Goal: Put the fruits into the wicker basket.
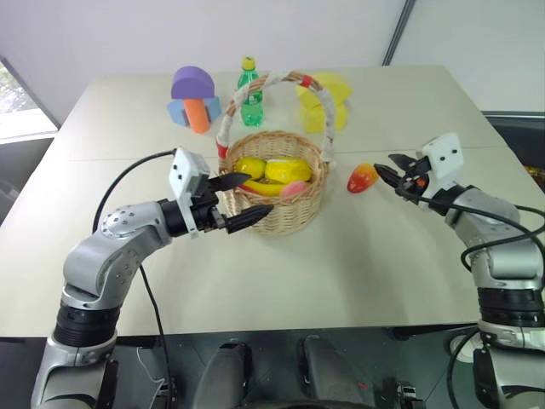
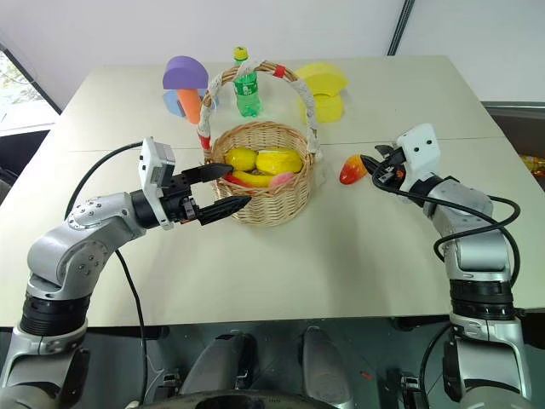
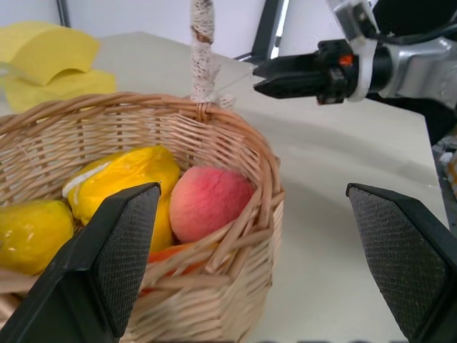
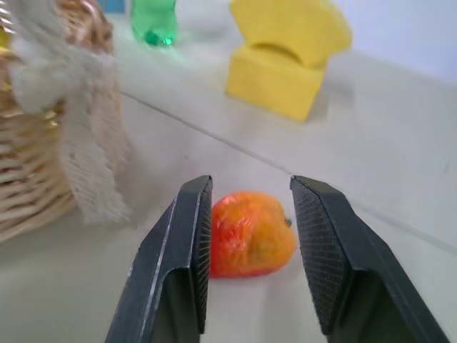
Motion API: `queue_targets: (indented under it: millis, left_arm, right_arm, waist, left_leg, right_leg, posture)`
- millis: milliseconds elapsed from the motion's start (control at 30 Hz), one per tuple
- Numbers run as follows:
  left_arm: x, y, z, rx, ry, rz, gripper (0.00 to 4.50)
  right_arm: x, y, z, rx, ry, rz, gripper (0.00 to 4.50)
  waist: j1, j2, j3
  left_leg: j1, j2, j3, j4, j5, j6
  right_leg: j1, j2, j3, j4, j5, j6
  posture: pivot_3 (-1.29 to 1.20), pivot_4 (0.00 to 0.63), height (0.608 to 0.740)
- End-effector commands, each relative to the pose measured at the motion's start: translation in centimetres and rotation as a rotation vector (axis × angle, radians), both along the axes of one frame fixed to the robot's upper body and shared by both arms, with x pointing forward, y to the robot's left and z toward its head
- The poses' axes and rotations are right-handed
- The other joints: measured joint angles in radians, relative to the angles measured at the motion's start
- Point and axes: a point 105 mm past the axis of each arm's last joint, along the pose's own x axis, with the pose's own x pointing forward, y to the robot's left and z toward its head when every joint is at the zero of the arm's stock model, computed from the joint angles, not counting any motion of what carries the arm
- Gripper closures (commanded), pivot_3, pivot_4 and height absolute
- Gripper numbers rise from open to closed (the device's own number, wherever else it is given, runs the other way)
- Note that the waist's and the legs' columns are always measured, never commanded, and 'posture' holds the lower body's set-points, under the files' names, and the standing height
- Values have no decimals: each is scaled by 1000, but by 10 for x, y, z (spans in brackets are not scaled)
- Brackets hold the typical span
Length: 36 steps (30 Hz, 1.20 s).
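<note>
Right wrist view is showing my right claw (image 4: 251, 184) only partly open, narrower than the orange-red fruit (image 4: 250, 232) sitting on the table (image 4: 400, 143) beside the basket (image 4: 32, 196), so I'm thinking open wider, nudge forward, stay centred, then squeeze gently.

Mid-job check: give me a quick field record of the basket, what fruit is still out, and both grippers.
basket: woven wicker basket with wrapped handle, centre of the beige table
inside: yellow fruits, pink peach
still out: red-orange fruit, on the table right of the basket
left gripper: open, empty, at the basket's near-left wall
right gripper: partly open, aimed at the fruit, not closed on it
behind: green plastic bottle, yellow foam blocks, purple-topped foam blocks
</note>
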Motion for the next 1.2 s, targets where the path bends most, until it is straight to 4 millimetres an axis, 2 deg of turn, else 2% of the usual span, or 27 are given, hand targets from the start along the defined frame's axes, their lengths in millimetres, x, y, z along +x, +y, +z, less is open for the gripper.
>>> queue_targets:
  millis: [33,133,167,333,500,700,833,933,967,1033,1200]
  left_arm:
    - [-2,8,8,-3,-46,0,0]
    - [-3,7,9,-5,-48,-9,0]
    - [-5,5,11,-13,-48,-27,0]
    - [-19,-7,12,4,-60,-103,0]
    - [-27,-15,11,20,-68,-128,0]
    - [-29,-17,12,22,-70,-130,0]
    - [-31,-18,13,21,-70,-134,0]
    - [-30,-19,13,20,-69,-134,0]
    - [-30,-19,13,20,-68,-135,0]
    - [-30,-19,12,21,-67,-136,0]
    - [-21,-6,12,36,-81,-74,0]
  right_arm:
    - [-4,3,1,23,26,18,1816]
    - [5,6,-2,44,24,-21,340]
    - [11,6,-4,59,23,-54,85]
    - [38,-4,-11,126,24,-224,85]
    - [59,0,-33,234,117,-284,85]
    - [66,-2,-54,261,200,-326,85]
    - [67,-3,-54,290,194,-327,85]
    - [66,-2,-50,298,168,-315,934]
    - [66,-2,-48,295,160,-310,1498]
    - [64,-2,-44,288,143,-300,2151]
    - [39,-8,-17,187,36,-237,2174]
  waist:
    - [1,0,0]
    - [0,0,0]
    - [-1,0,0]
    - [0,0,0]
    - [-1,0,0]
    - [-1,0,0]
    - [-1,0,0]
    - [-2,0,0]
    - [-2,0,0]
    - [-2,0,0]
    - [1,0,0]
  left_leg:
    - [0,0,0,0,0,0]
    - [0,0,0,0,0,0]
    - [0,0,0,0,0,0]
    - [-1,0,0,0,0,0]
    - [-1,-1,0,0,0,0]
    - [-1,-1,1,-1,0,0]
    - [-1,-1,1,-1,0,0]
    - [-1,-1,1,-1,0,0]
    - [-1,-1,1,-1,0,0]
    - [-1,-1,1,-1,0,0]
    - [-1,-1,1,-1,0,0]
  right_leg:
    - [0,0,0,0,0,0]
    - [0,0,0,0,0,0]
    - [-1,0,0,0,0,0]
    - [-1,-1,0,0,0,0]
    - [-1,-1,0,0,0,0]
    - [-2,0,0,0,0,0]
    - [-2,0,0,0,0,0]
    - [-2,0,0,0,0,0]
    - [-2,0,0,0,0,0]
    - [-2,1,0,0,0,0]
    - [-2,1,0,0,0,0]
  posture:
    - [0,150,740]
    - [0,150,740]
    - [0,150,740]
    - [0,150,740]
    - [0,150,740]
    - [0,150,740]
    - [0,150,740]
    - [0,150,740]
    - [0,150,740]
    - [0,150,740]
    - [0,150,740]
